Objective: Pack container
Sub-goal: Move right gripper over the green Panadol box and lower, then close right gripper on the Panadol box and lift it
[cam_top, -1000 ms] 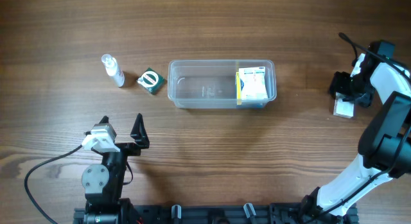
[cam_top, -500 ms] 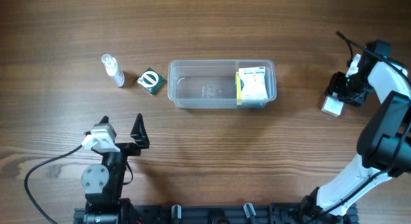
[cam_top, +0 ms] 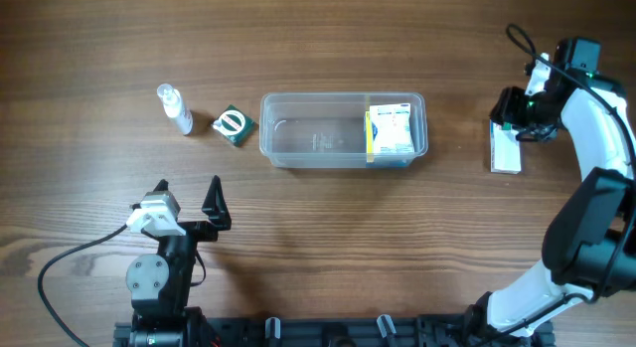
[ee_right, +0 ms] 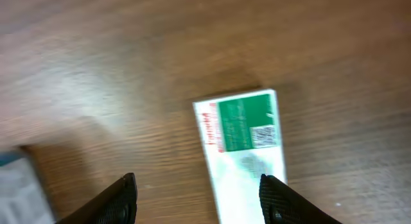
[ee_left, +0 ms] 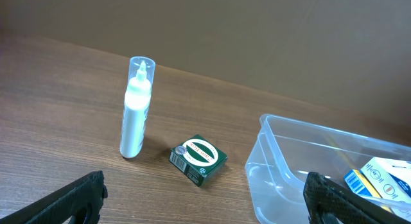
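The clear container [cam_top: 298, 133] stands mid-table with a white and yellow box [cam_top: 390, 131] at its right end. Right of it a white and green box [cam_top: 506, 151] lies flat on the wood. My right gripper [cam_top: 509, 121] hovers over that box's far end. In the right wrist view the box [ee_right: 247, 147] lies between the open jaws [ee_right: 200, 201], close to the right finger and well apart from the left one. My left gripper [cam_top: 189, 200] stands wide open near the front left, holding nothing. Ahead of it, its own camera shows the container [ee_left: 282, 160].
A small clear spray bottle [cam_top: 175, 108] stands left of the container, with a dark green box [cam_top: 233, 125] between the two. Both show in the left wrist view, the bottle [ee_left: 136, 108] upright and the green box [ee_left: 198, 159] flat. The right arm curves along the table's right edge.
My right gripper has moved left and toward the far side. The white and green box shifted left with it and now lies stretched out flat. The left arm is unmoved.
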`<act>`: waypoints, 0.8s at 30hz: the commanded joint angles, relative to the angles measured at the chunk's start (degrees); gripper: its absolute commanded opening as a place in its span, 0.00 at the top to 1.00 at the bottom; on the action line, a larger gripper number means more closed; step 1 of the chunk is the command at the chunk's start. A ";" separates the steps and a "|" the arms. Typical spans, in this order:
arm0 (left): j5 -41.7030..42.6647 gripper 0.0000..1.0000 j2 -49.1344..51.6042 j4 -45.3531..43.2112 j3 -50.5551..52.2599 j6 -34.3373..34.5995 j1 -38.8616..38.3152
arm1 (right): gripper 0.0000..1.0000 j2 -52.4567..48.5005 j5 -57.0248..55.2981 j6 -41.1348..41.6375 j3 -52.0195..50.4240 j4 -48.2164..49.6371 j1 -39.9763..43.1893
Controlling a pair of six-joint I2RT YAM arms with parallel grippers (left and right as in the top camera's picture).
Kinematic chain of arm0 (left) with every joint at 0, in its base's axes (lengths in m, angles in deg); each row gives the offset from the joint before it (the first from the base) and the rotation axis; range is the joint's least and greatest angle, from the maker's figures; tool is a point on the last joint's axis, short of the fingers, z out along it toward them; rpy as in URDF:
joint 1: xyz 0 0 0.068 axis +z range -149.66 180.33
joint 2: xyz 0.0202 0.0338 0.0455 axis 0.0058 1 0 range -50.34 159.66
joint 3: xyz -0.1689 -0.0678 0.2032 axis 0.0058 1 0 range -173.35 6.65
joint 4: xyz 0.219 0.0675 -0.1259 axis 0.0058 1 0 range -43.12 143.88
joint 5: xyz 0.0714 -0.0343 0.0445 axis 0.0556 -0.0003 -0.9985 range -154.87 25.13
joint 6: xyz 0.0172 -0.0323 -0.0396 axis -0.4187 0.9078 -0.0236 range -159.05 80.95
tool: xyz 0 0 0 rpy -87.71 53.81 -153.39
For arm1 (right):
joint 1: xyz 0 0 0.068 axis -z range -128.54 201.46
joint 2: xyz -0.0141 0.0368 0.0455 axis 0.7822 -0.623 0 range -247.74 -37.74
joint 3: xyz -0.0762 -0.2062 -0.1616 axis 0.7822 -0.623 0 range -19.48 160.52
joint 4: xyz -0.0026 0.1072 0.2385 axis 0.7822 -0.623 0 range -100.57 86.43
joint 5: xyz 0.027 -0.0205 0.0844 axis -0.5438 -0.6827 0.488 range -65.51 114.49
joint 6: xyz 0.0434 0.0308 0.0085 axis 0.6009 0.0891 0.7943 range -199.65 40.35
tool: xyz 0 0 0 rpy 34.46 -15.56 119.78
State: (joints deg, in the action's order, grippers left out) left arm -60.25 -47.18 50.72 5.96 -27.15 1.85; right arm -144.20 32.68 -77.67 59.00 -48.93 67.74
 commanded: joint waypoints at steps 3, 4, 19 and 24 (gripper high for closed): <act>0.72 0.00 0.02 0.07 0.35 0.50 0.37 | 0.38 4.11 3.93 -1.86 1.20 0.90 -4.02; 0.72 0.00 0.02 0.07 0.35 0.50 0.37 | 0.38 4.85 3.91 -1.86 1.20 0.98 -4.63; 0.72 0.00 0.02 0.07 0.35 0.50 0.37 | 0.24 5.29 -8.76 -3.82 1.11 1.03 -5.31; 0.70 0.00 0.02 0.07 0.35 0.50 0.37 | 0.20 2.12 -10.36 -5.05 0.79 1.25 -4.59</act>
State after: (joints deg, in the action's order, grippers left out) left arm -60.25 -47.18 50.72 5.96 -27.15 1.85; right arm -138.80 25.03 -80.88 59.00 -48.01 62.32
